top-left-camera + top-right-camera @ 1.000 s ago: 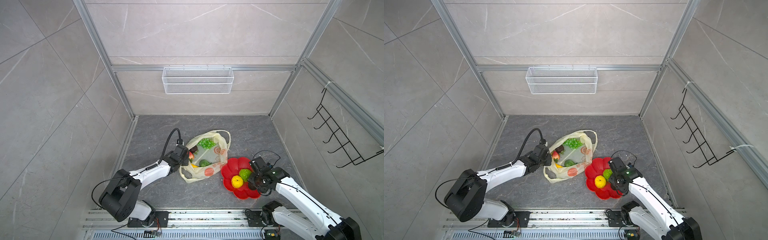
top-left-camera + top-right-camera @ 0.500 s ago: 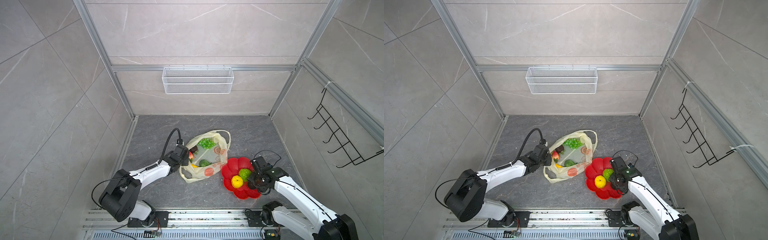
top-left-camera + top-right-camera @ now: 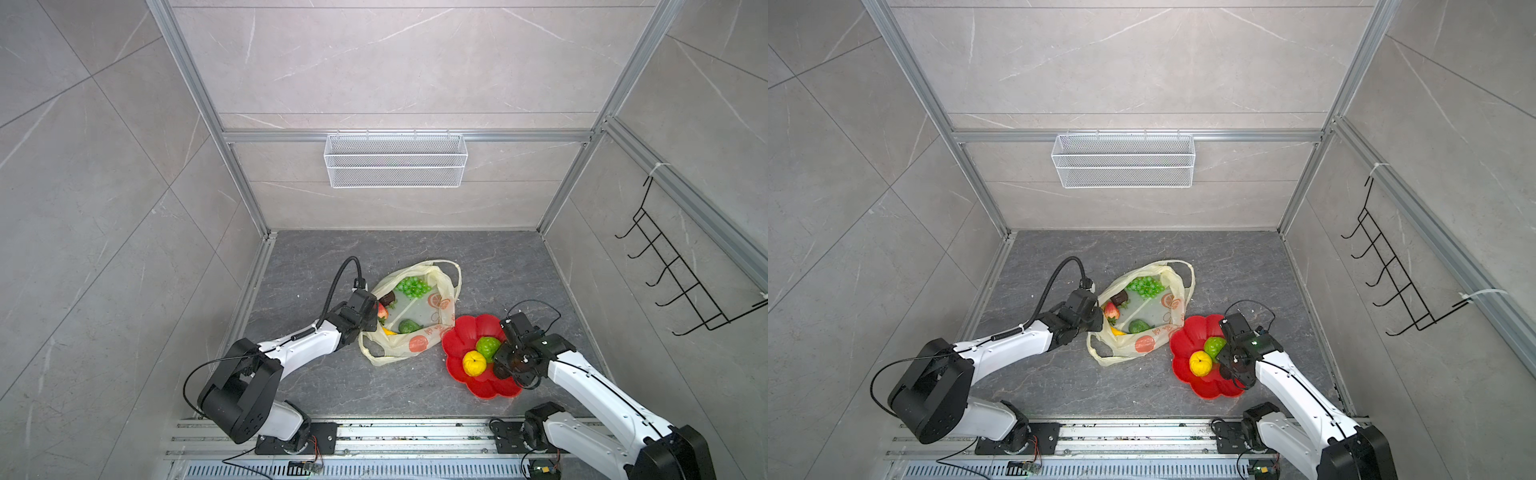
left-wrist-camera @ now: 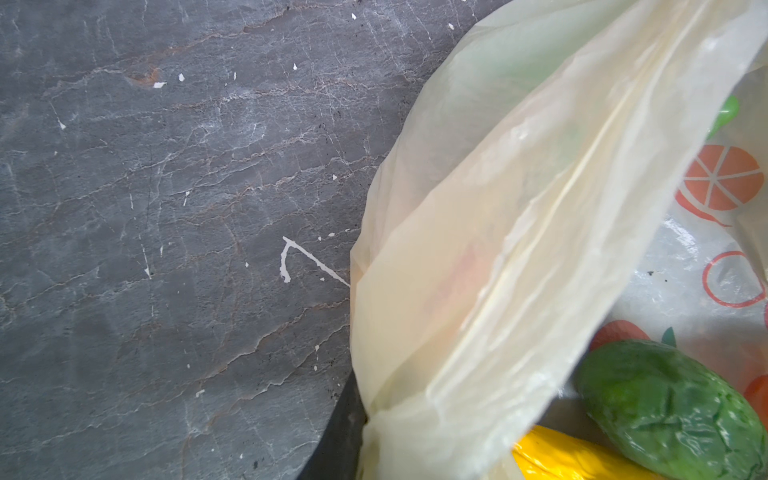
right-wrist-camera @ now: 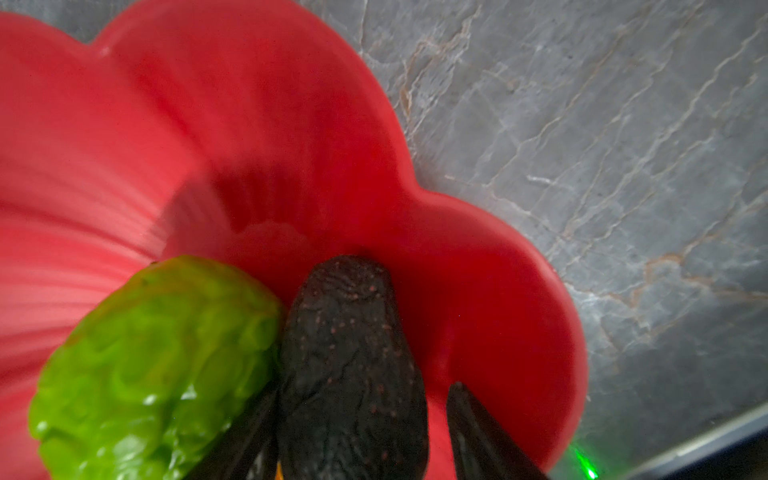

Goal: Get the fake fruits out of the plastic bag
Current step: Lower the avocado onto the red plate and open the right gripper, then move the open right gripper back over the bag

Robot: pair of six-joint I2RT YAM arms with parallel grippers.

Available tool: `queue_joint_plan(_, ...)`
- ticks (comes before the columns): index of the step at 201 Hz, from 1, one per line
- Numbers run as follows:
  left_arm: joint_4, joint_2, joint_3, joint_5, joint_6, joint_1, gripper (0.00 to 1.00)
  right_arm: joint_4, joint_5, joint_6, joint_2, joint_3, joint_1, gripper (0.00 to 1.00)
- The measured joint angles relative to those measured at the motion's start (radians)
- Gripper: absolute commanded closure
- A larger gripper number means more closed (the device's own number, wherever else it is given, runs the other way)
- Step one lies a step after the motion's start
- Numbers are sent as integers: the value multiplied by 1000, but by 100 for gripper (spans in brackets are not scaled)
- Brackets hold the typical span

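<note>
The plastic bag [image 3: 417, 344] [image 3: 1145, 344] lies open on the floor. In it are green grapes [image 3: 412, 286], a strawberry [image 3: 1111, 311], a dark avocado [image 3: 1119, 297], a green fruit [image 4: 665, 411] and a yellow banana [image 4: 561, 457]. My left gripper [image 3: 373, 324] [image 4: 365, 453] is shut on the bag's bunched rim [image 4: 498, 249]. My right gripper [image 3: 496, 362] [image 5: 361, 390] stands open low in the red plate. A dark avocado [image 5: 353, 365] lies between its fingers, apart from one finger [image 5: 478, 428] and beside the bumpy green fruit [image 5: 158, 365] [image 3: 487, 347]. A yellow lemon-like ball [image 3: 474, 363] lies next to it.
The red flower-shaped plate [image 3: 469, 332] [image 5: 249, 124] sits right of the bag on the grey stone floor. A white wire basket [image 3: 395, 160] hangs on the back wall and a black hook rack [image 3: 681, 274] on the right wall.
My right gripper's jaws have spread wider round the dark avocado in the plate. The left arm and the bag have not moved.
</note>
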Motion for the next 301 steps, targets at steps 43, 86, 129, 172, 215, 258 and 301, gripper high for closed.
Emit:
queue_joint_plan(43, 0, -3, 0, -1, 0, 0, 82, -25, 12, 0, -27, 11, 0, 34)
queue_joint_plan(86, 0, -3, 0, -1, 0, 0, 82, -50, 27, -4, -58, 37, 0, 31)
queue_joint_plan(129, 0, -3, 0, -2, 0, 0, 82, -74, 34, -23, -93, 66, 0, 30)
queue_joint_plan(172, 2, -3, 0, -8, 0, 0, 82, -102, 51, -53, -169, 129, 3, 29)
queue_joint_plan(215, 3, -3, 0, -14, 0, 0, 82, -112, 66, -71, -212, 197, 34, 28)
queue_joint_plan(258, 6, -3, 0, -17, 0, 0, 82, -92, 92, -71, -169, 251, 162, 28)
queue_joint_plan(301, 6, -3, 0, -18, 0, 0, 82, 20, 128, -67, 25, 341, 357, 28)
